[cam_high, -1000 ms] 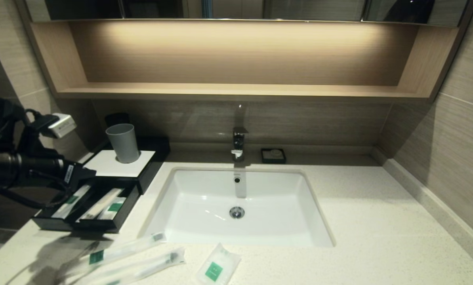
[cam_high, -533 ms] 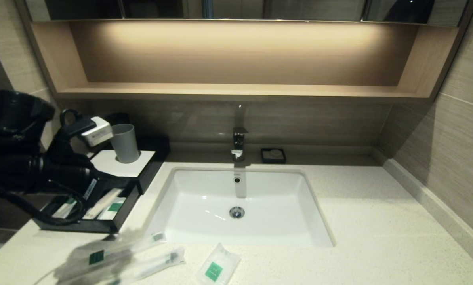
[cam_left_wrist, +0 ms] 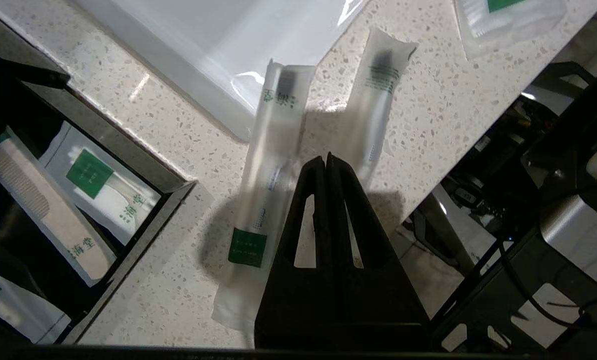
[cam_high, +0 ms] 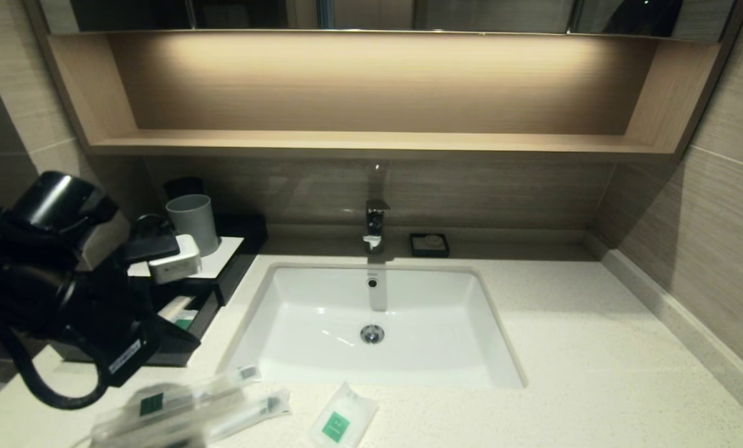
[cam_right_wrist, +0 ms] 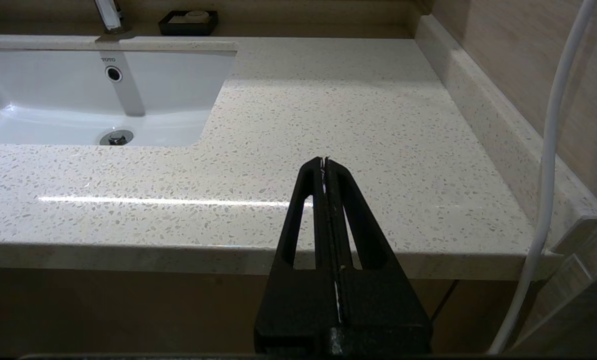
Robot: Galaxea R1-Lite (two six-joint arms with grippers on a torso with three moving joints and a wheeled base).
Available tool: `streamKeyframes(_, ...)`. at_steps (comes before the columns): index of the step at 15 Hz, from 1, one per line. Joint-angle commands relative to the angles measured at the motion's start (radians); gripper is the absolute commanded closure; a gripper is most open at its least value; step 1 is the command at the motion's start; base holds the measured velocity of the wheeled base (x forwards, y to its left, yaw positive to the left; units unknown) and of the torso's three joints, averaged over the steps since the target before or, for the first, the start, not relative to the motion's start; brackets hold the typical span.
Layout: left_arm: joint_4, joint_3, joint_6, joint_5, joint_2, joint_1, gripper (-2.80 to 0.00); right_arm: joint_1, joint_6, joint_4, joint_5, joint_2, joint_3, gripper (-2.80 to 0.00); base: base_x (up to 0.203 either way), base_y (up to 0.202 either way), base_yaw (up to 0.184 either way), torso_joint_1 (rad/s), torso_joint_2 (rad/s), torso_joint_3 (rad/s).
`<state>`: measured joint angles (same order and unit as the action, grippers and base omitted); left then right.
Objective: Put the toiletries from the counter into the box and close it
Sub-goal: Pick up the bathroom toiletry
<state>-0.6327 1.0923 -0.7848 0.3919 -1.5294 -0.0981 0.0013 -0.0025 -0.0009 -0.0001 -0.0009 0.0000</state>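
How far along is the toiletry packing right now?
Done: the box drawer is open, with packets already inside. In hand: nothing; the left pincer hangs shut above the two toothbrush packets. Left: both packets and the white sachet on the counter, then closing the drawer.

Sink brand: you can read "TOTO" on the back wall of the sink [cam_right_wrist: 109,59], just above the overflow hole.
Drawer packets: the sachet [cam_left_wrist: 101,187] and the comb packet [cam_left_wrist: 43,207] in the open drawer each carry two green characters, "海堂".
Toothbrush packets: the nearer toothbrush packet [cam_left_wrist: 273,165] bears green characters by its head end, too blurred for you to read; its green square label [cam_left_wrist: 247,247] has tiny unreadable print.
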Motion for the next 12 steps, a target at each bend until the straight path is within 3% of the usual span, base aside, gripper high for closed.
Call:
streamKeyframes(1,-0.055,-0.008,-0.031,-0.001,0.007,0.001,0.0,0.0,-0.001,0.001,0.0,0.001,0.002,0.0,0.0,0.0,0.0,0.0,0.0,0.0)
streamKeyframes(6,-0.078,-0.083,-0.07,-0.012,0.038,0.034,0.0,0.0,-0.001,-0.001,0.0,0.001,0.002,0.0,0.0,0.0,0.0,0.0,0.0,0.0)
streamKeyframes(12,-0.078,-0.198,-0.203,-0.015,0.052,0.143,0.0,0.0,-0.001,-0.001,0.0,0.001,0.002,0.0,0.0,0.0,0.0,0.0,0.0,0.0)
